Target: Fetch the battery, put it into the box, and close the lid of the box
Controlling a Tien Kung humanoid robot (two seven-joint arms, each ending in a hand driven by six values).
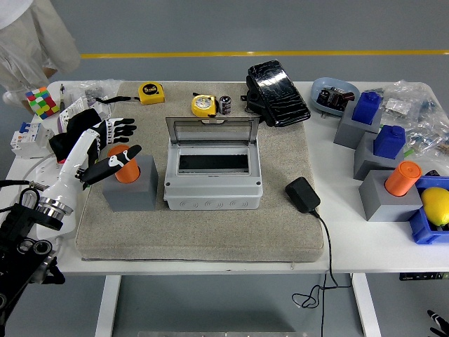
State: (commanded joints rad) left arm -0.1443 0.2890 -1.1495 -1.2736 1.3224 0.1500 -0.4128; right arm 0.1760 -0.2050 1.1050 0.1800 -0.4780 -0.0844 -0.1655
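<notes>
The battery [225, 104], a small dark cylinder with a pale band, stands on the grey mat [210, 232] behind the box, next to a yellow tape measure [203, 105]. The grey box [212, 184] sits mid-mat with its clear lid [212, 131] raised and its dark inside showing. My left hand [112, 146], white and black, hovers at the mat's left over an orange cylinder [127, 170] set in a grey block [131, 188]. Its fingers are spread and its thumb lies across the cylinder's top without gripping it. The hand is well to the left of the battery.
A black pouch [277, 93] lies behind the box at the right, a black adapter [302, 194] with its cable in front right. A second tape measure [151, 92], a colour cube [41, 102], grey blocks with blue and orange pieces [390, 172] and a lemon [436, 206] stand around. A person in white [31, 35] is at top left.
</notes>
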